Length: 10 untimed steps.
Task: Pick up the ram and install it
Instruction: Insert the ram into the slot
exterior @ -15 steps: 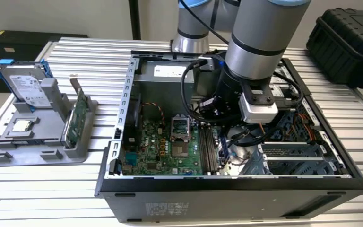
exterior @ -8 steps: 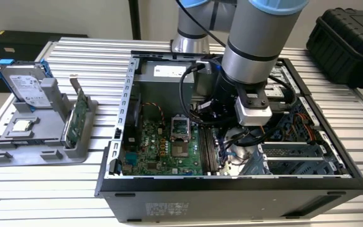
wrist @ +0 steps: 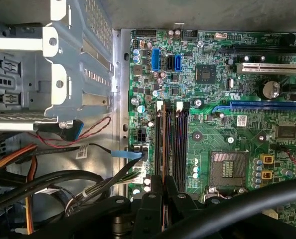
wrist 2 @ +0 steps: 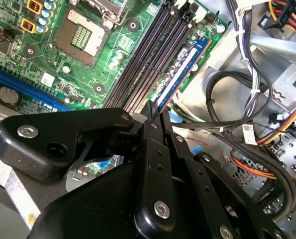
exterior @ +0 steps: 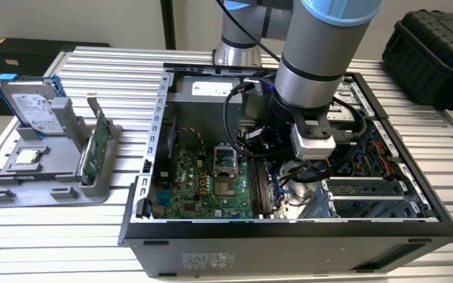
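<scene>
On the exterior view's left, a green card waits in its holder at nine o'clock; inside the case, our gripper clamps the ram above the slots. We judge that uneven pressure could leave it half-seated.

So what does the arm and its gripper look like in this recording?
The arm is a thick silver-grey tube with light blue joint caps and black rings. A small grey camera box sits at its wrist, with black cables looping round it. In the second wrist view the gripper is matt black, with angular linkage fingers joined by silver screws and pivot bolts.
</scene>
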Each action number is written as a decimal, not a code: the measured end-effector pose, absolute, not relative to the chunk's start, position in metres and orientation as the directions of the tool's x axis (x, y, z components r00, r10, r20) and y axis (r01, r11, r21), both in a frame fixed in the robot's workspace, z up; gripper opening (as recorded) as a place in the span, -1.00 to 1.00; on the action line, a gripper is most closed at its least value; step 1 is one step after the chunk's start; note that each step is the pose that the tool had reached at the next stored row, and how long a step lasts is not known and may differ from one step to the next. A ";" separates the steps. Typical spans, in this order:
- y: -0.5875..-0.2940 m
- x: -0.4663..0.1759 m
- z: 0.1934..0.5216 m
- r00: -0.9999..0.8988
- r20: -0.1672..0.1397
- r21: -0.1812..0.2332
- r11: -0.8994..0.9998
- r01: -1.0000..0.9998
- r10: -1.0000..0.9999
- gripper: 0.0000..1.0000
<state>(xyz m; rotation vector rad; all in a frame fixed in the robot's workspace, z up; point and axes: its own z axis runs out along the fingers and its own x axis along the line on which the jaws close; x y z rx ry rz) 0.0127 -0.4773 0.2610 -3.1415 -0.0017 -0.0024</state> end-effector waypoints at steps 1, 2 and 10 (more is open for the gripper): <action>-0.477 0.013 0.261 1.000 0.002 0.000 -1.000 0.001 0.001 -1.00; -0.477 0.013 0.261 1.000 0.002 0.000 -1.000 0.001 0.001 -1.00; -0.477 0.013 0.257 1.000 0.002 -0.001 -1.000 0.001 0.001 -1.00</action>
